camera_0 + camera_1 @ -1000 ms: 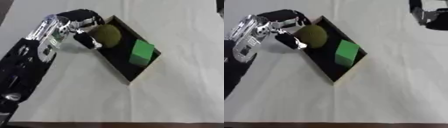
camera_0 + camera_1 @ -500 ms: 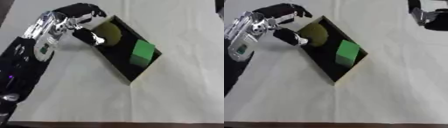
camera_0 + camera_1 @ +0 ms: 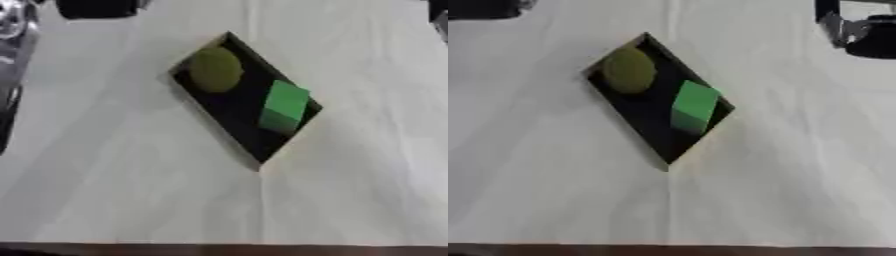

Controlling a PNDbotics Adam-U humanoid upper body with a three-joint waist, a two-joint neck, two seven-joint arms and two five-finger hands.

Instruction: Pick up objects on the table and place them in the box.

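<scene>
A black box (image 3: 229, 117) lies askew on the white table. An olive-green ball (image 3: 215, 70) rests in its upper end and a green block (image 3: 284, 106) in its lower half. My left hand (image 3: 94, 7) shows only as a dark blur at the top left edge, well clear of the box, with its silver arm (image 3: 12, 30) down the left side. In the right eye view my right hand (image 3: 861, 34) is partly visible in the top right corner, away from the box and holding nothing that I can see.
A white cloth (image 3: 131, 190) covers the table around the box. The table's dark front edge (image 3: 219, 249) runs along the bottom of the view.
My left hand has left the ball in the box and pulled back up and to the left, out to the top edge. The right hand has stayed in its corner.
</scene>
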